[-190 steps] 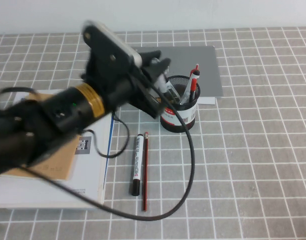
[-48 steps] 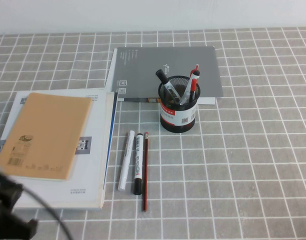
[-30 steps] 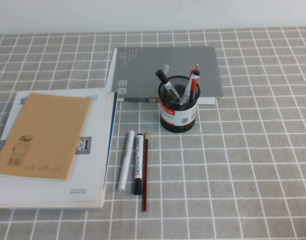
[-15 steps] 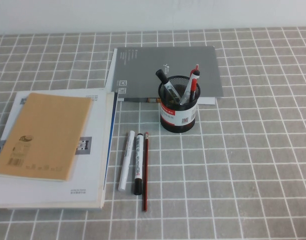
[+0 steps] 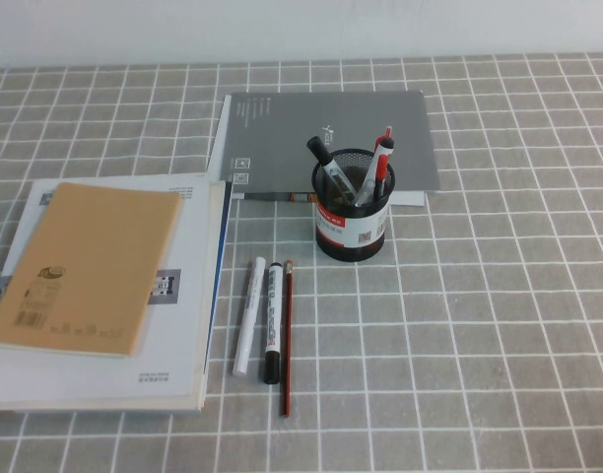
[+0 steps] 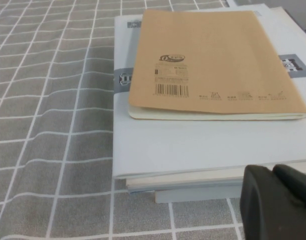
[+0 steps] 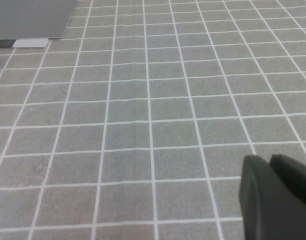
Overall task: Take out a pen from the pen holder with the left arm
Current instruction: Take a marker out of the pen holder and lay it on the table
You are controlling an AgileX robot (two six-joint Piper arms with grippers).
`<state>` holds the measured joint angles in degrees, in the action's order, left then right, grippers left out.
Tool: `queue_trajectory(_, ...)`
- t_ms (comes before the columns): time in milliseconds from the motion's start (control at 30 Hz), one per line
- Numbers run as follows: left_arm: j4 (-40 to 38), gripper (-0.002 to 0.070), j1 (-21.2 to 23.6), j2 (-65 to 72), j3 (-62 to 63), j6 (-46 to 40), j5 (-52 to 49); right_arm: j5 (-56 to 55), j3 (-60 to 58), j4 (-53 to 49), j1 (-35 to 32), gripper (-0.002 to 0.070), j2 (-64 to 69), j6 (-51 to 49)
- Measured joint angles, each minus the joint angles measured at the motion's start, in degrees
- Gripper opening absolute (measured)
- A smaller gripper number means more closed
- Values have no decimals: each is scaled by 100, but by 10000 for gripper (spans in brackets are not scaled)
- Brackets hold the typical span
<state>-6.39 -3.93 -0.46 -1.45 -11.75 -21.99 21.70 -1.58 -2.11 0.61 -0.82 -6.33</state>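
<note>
Office desk, stacked books [image 5: 178,345], pen holder [image 5: 352,232], loose pens [image 5: 272,315]

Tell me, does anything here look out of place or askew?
Nothing is spilled or damaged. The pen holder stands upright; a white pen, a marker and a red pencil lie near it. The tan notebook sits slightly turned on the white book. The left gripper, shut, is near that book; the right gripper, shut, over the tiled table.

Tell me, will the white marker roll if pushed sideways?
Probably: the white marker looks round and lies flat. The black marker beside it may block it. Left gripper is shut by the books; right gripper is over the checked tablecloth.
</note>
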Motion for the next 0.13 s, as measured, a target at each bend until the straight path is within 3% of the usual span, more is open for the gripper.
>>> queue_trajectory(133, 0, -1, 0, 0, 0, 0, 0, 0, 0, 0, 0, -13, 0, 0)
